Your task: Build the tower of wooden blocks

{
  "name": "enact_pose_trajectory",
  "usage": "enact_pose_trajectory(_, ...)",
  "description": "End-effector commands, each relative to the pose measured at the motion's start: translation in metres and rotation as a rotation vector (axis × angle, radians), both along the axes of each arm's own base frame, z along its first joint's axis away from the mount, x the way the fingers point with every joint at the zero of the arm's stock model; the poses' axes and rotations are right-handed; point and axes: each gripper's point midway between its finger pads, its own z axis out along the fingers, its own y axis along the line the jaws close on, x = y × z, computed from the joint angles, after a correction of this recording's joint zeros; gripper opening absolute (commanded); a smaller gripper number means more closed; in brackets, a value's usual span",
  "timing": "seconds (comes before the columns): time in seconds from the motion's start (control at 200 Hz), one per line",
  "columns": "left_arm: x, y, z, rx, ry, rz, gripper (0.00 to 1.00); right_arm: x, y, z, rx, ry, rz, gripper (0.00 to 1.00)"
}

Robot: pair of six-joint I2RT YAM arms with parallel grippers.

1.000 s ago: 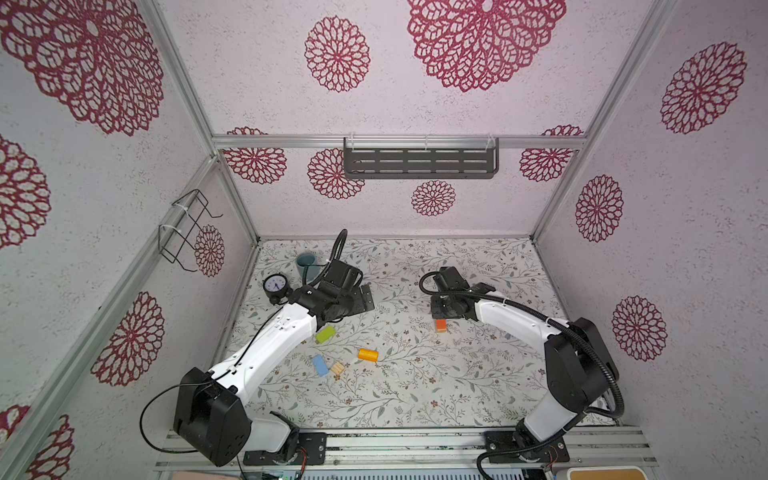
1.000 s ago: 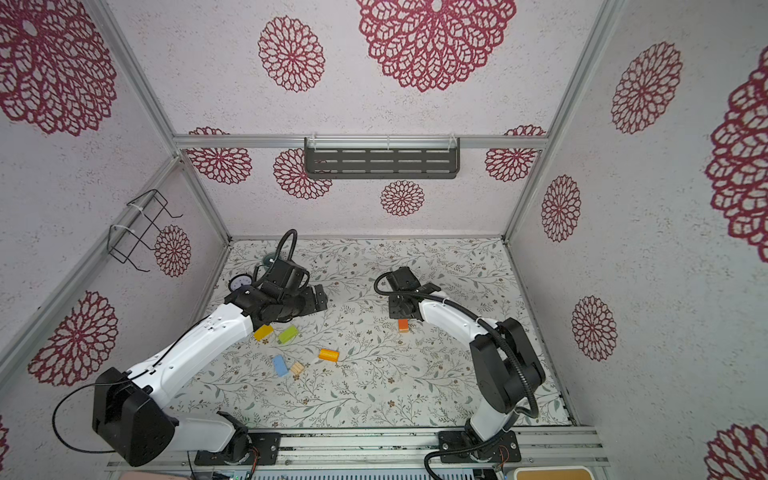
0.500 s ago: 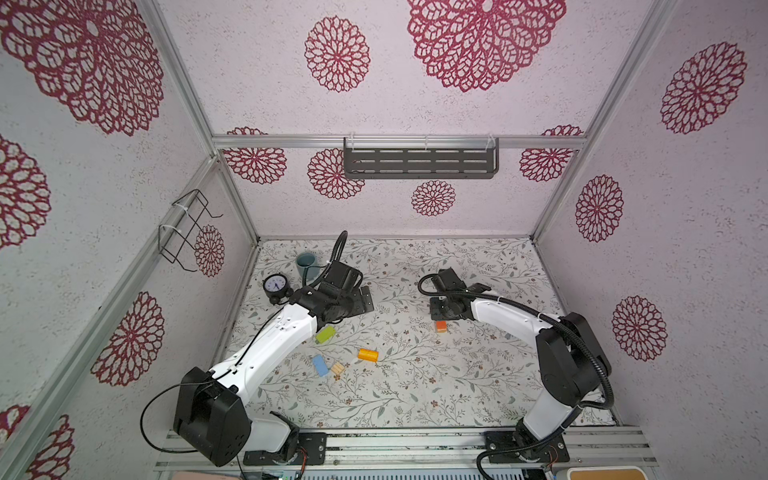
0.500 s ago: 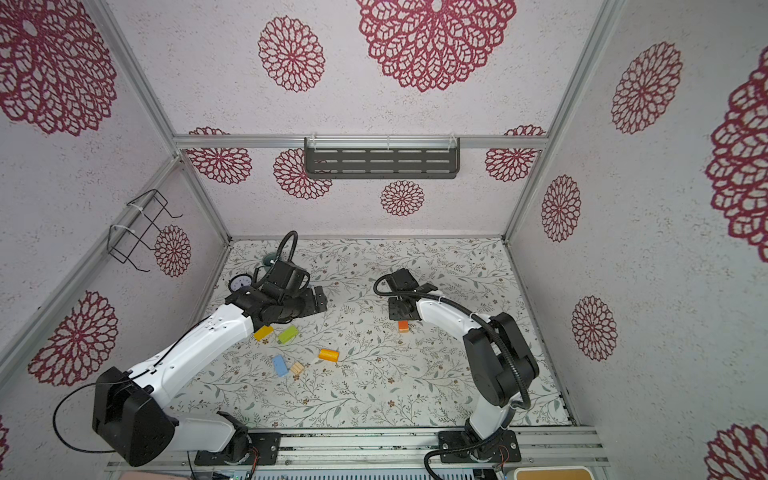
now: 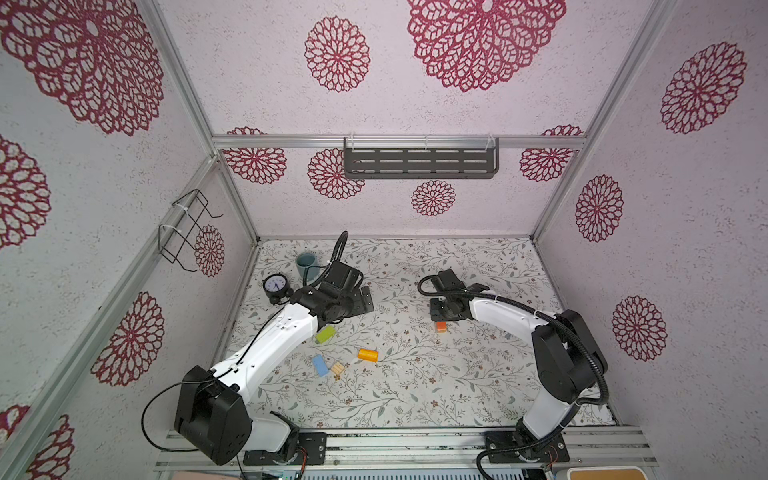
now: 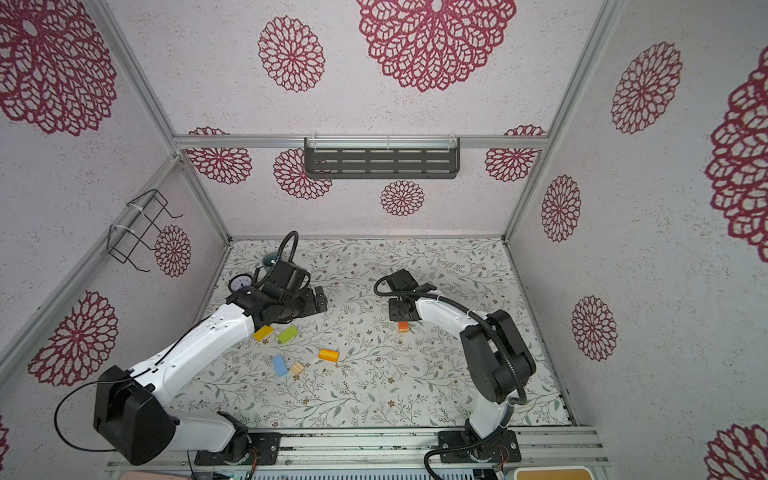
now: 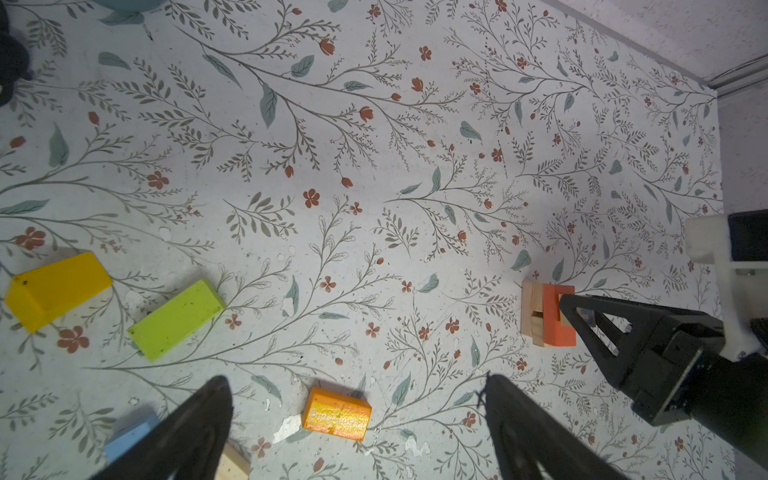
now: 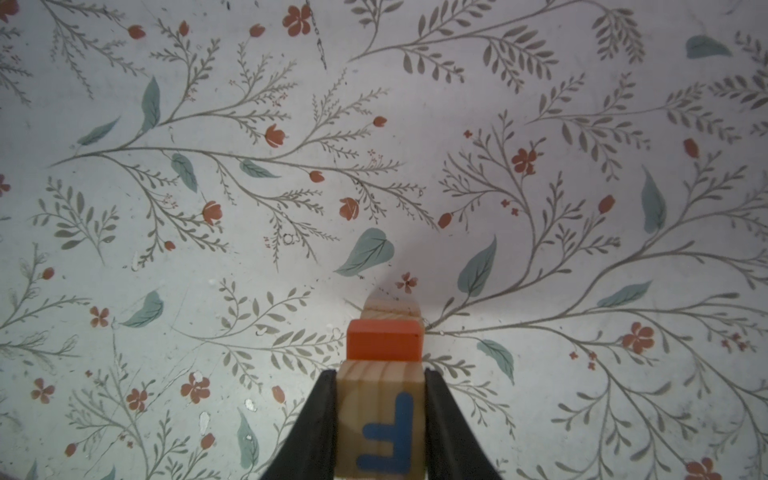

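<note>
**Both top views:** the tower (image 5: 441, 327), orange face up, stands on the desk (image 5: 457, 386) right of centre, just under the right jaws. Loose left of centre: green block (image 5: 325, 334), orange cylinder (image 5: 368, 355), light blue block (image 5: 320, 365), plain cube (image 5: 338, 368). In a top view, yellow block (image 6: 263, 333) lies beside the green.

**Left wrist:** left jaws spread wide, empty; orange cylinder on the desk between them.

**Right wrist:** right jaws clamped on letter cube F (image 8: 381, 419), over orange block (image 8: 384, 345) on wooden base block (image 8: 391, 309); contact cannot be told.
</note>
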Motion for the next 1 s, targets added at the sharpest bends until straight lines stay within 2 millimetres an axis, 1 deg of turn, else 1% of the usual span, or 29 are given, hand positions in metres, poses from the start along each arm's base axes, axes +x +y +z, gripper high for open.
enact_pose_trajectory(0.0, 0.004, -0.001, 0.003, 0.016, -0.017, -0.004, 0.97, 0.009, 0.001, 0.007, 0.019, -0.021, -0.021, 0.22)
enact_pose_trajectory(0.4, 0.002, 0.001, 0.001, 0.027, -0.013, -0.002, 0.97, 0.010, 0.001, 0.005, 0.014, -0.018, -0.022, 0.25)
enact_pose_trajectory(0.47, 0.002, 0.001, 0.002, 0.027, -0.017, -0.007, 0.97, 0.009, 0.000, 0.004, 0.012, -0.015, -0.023, 0.29)
enact_pose_trajectory(0.555, 0.001, 0.001, 0.004, 0.024, -0.021, -0.009, 0.97, 0.008, 0.000, 0.004, 0.013, -0.015, -0.023, 0.37)
enact_pose_trajectory(0.68, 0.000, 0.003, 0.008, 0.029, -0.030, -0.014, 0.97, 0.009, 0.000, 0.006, 0.015, -0.022, -0.022, 0.43)
enact_pose_trajectory(0.765, -0.004, 0.007, 0.009, 0.041, -0.019, -0.012, 0.97, 0.010, 0.000, 0.011, 0.019, -0.031, -0.021, 0.46)
enact_pose_trajectory(0.836, -0.012, 0.015, 0.005, 0.068, 0.019, 0.002, 0.98, 0.010, 0.000, 0.016, 0.024, -0.043, -0.018, 0.49)
enact_pose_trajectory(0.886, -0.019, 0.019, 0.000, 0.082, 0.051, 0.001, 1.00, 0.010, 0.000, 0.020, 0.029, -0.053, -0.016, 0.51)
enact_pose_trajectory(0.926, -0.025, 0.022, -0.003, 0.089, 0.073, 0.002, 0.98, 0.010, 0.001, 0.025, 0.035, -0.063, -0.013, 0.51)
enact_pose_trajectory(0.991, -0.036, 0.026, -0.010, 0.091, 0.103, 0.006, 0.91, 0.010, 0.001, 0.034, 0.048, -0.081, -0.007, 0.51)
